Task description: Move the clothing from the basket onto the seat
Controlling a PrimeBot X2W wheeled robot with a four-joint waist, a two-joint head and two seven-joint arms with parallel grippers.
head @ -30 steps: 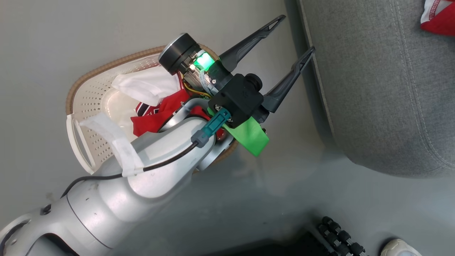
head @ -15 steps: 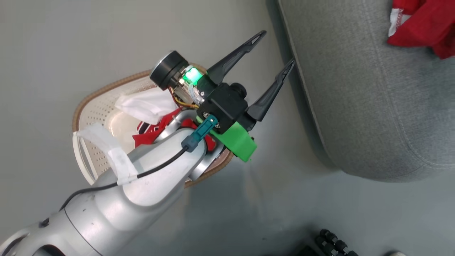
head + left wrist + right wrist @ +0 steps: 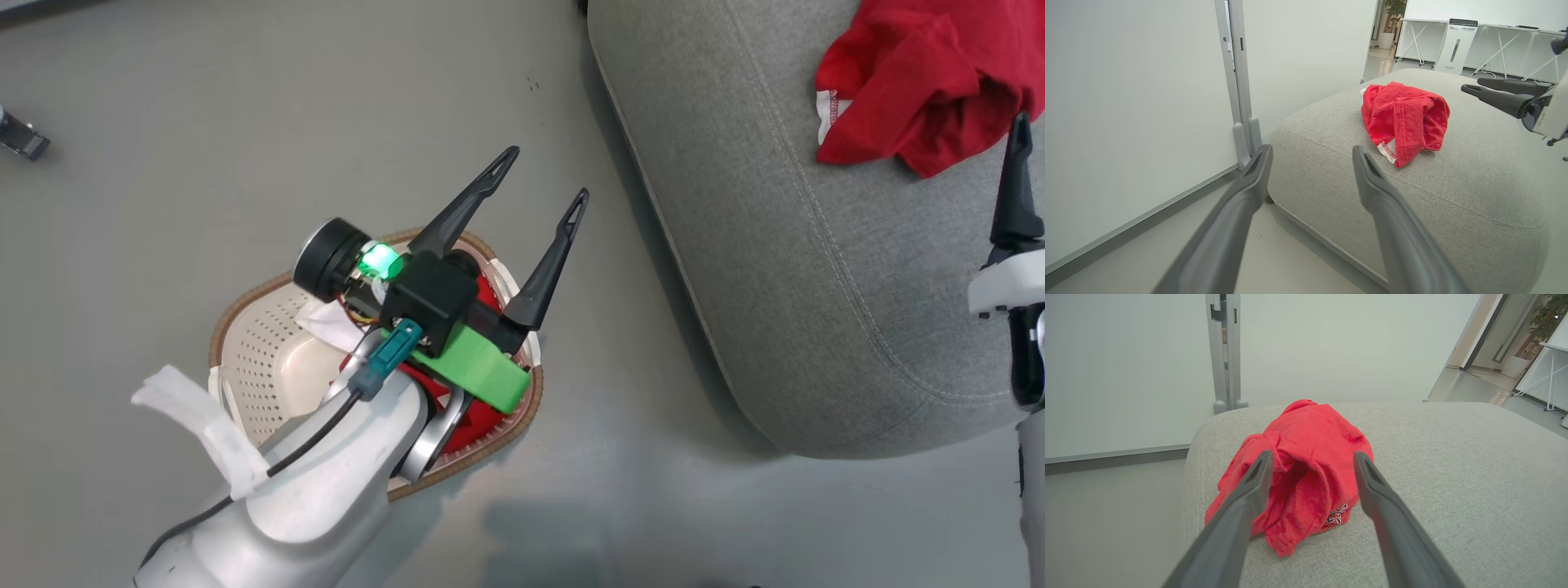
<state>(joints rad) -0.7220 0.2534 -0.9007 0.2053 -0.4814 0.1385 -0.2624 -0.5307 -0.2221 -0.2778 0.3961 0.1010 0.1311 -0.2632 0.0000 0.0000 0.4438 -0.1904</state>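
- Two red shirts lie apart: the loose shirt [image 3: 914,90] sits crumpled on top of the seat [image 3: 759,269], back from its seamed edge, and the other shirt [image 3: 473,426] is in the basket [image 3: 253,351], mostly hidden by the left arm
- The basket stands on the grey floor [image 3: 204,147], near the seat's long rounded edge but not touching it, with a bare strip of floor between them
- The left gripper [image 3: 545,173] is spread wide and holds nothing; its body hangs over the basket's rim on the seat side, and its fingers point across the bare strip towards the seat
- The right gripper [image 3: 1313,455] is also wide apart and empty, hanging over the seat top with the loose shirt just beyond its fingertips
- The seat top around the loose shirt is bare grey fabric
- The head camera has swung since a second ago: only a corner of the loose shirt showed then, and much more of it shows now
- A second ago one left fingertip lay against the seat's edge in the head view; now floor shows between fingertips and seat, with the spread unchanged
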